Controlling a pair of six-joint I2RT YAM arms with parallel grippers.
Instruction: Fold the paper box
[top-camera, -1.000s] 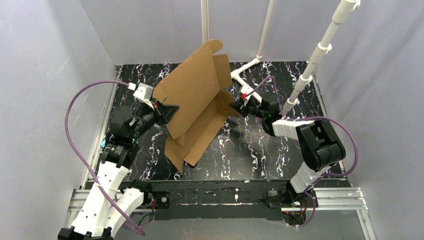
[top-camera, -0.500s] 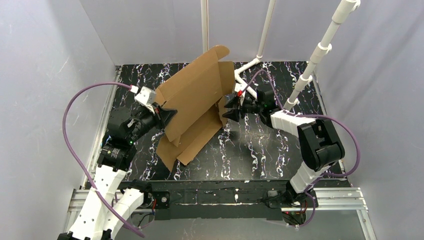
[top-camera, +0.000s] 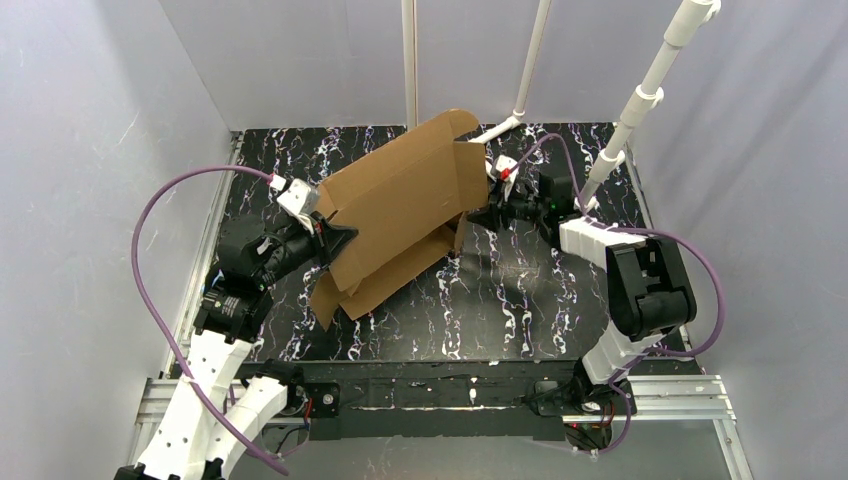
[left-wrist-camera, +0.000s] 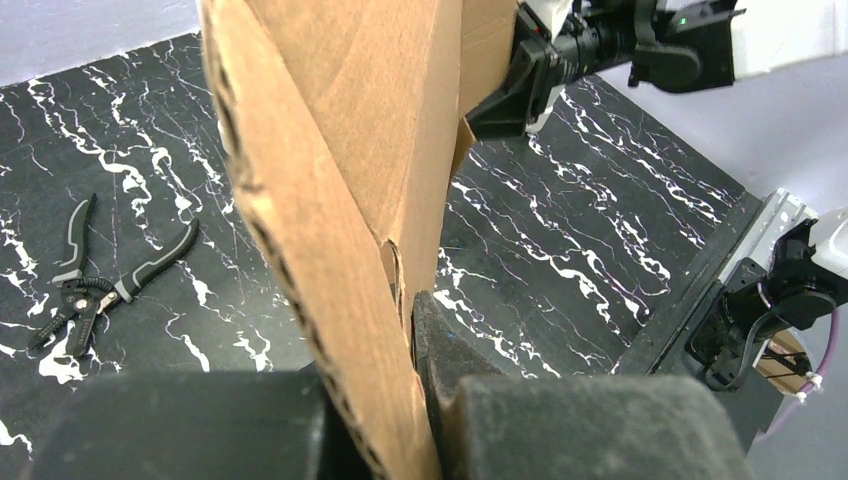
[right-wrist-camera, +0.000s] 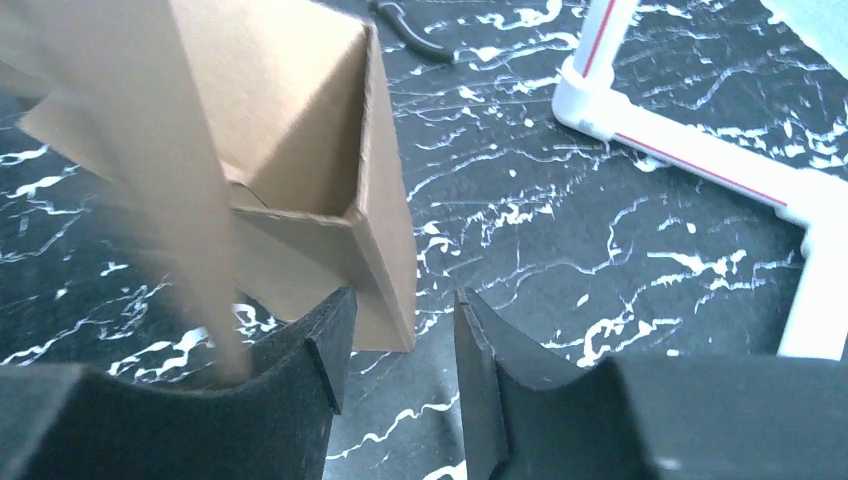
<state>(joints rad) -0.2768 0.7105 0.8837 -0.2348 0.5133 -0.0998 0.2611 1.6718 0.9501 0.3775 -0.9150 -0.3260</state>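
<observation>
The paper box (top-camera: 400, 205) is a brown corrugated sheet with raised flaps, held tilted above the middle of the table. My left gripper (top-camera: 335, 240) is shut on its left edge; in the left wrist view the cardboard (left-wrist-camera: 340, 160) is pinched in the left gripper (left-wrist-camera: 405, 335) between the pads. My right gripper (top-camera: 482, 215) stands open at the box's right side. In the right wrist view a folded corner flap (right-wrist-camera: 385, 230) hangs just ahead of the gap in the right gripper (right-wrist-camera: 400, 330), untouched by the right finger.
White pipe stands (top-camera: 620, 130) rise at the back right, with a pipe foot (right-wrist-camera: 690, 155) lying on the black marbled table (top-camera: 520, 300). Pliers (left-wrist-camera: 110, 275) lie on the table beyond the box. Grey walls close in the left, back and right.
My right gripper has opened, let go of the box's right flap and shifted back and right. The left arm has turned the box a little, its back end to the right.
</observation>
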